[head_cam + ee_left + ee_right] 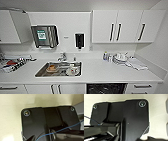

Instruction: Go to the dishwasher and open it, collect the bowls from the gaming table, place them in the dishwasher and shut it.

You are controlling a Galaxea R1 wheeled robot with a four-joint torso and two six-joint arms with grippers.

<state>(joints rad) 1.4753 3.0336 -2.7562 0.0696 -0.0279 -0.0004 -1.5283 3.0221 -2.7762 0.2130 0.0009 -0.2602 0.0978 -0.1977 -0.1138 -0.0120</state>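
Under the white counter (105,72), right of the sink, the dishwasher (106,89) shows as a dark closed front with faint glints on it. The bowls and the gaming table are out of view. In the left wrist view the robot's dark plate (50,122) lies before a pale cream surface, with a thin blue cable crossing it. In the right wrist view the same kind of dark plate (125,117) stands over a pale surface. Neither picture lets me make out how the grippers stand.
A steel sink (40,73) holds an orange item and white crockery. Stacked dishes (120,58) and a folded cloth (137,64) sit at the counter's right, clutter (12,65) at its left. White wall cabinets (117,26), a towel dispenser (45,36) and a black soap dispenser (79,40) hang above.
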